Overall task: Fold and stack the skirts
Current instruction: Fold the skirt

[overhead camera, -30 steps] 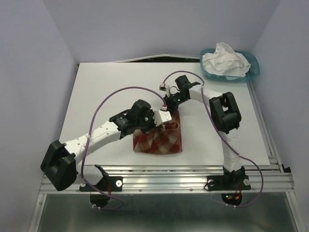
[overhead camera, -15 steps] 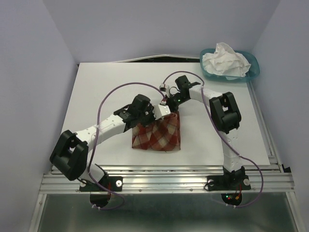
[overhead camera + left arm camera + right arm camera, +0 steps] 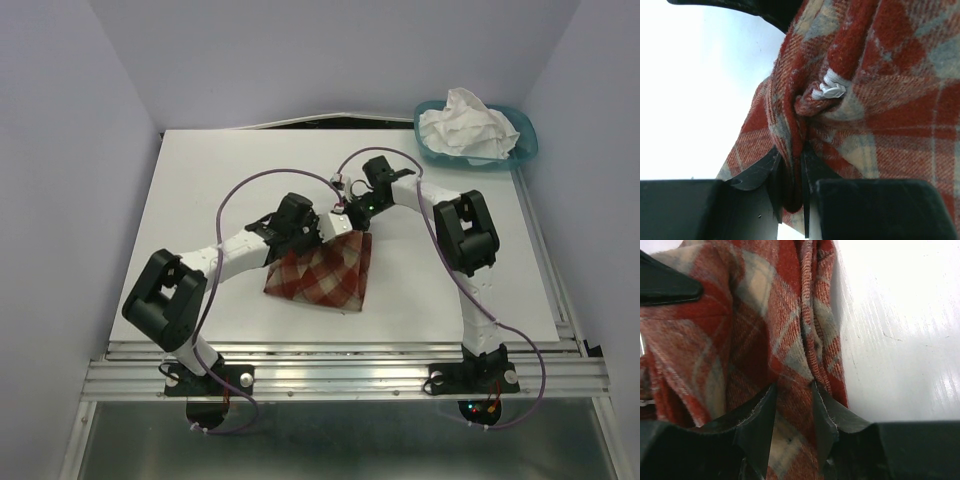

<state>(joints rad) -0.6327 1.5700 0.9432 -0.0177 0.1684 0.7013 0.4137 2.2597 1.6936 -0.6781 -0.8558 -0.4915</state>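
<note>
Red-and-cream cloth fills both wrist views, and each arm has a grip on it. The left gripper [image 3: 790,172] has its black jaws drawn narrow on a bunched fold of the red-and-cream plaid check cloth skirt [image 3: 325,275], just below a small white tag or knot of thread [image 3: 829,90]. The right gripper [image 3: 792,407] is part open on another gathered edge of the same skirt, with bare tabletop showing to the right of the cloth.

From above, the two grippers sit just beside each other near the middle of the frame. The skirt spreads down from them toward the lower middle, its lower part lying on the flat white table [image 3: 220,190].

This looks like the fold of the plaid skirt, with one edge lifted. To do it well, I would move the two grips together at one height, spread enough to hold the edge taut. They should carry it over the lying part until the edges line up, and lower it before letting go. The loose lower part may drag on the smooth table.

In the upper right of the frame stands an oval teal plastic basket [image 3: 528,140]. The plain white crinkled cloth skirt [image 3: 465,125] is heaped in it, rising above the rim and well apart from both arms. It is not yet folded.
</note>
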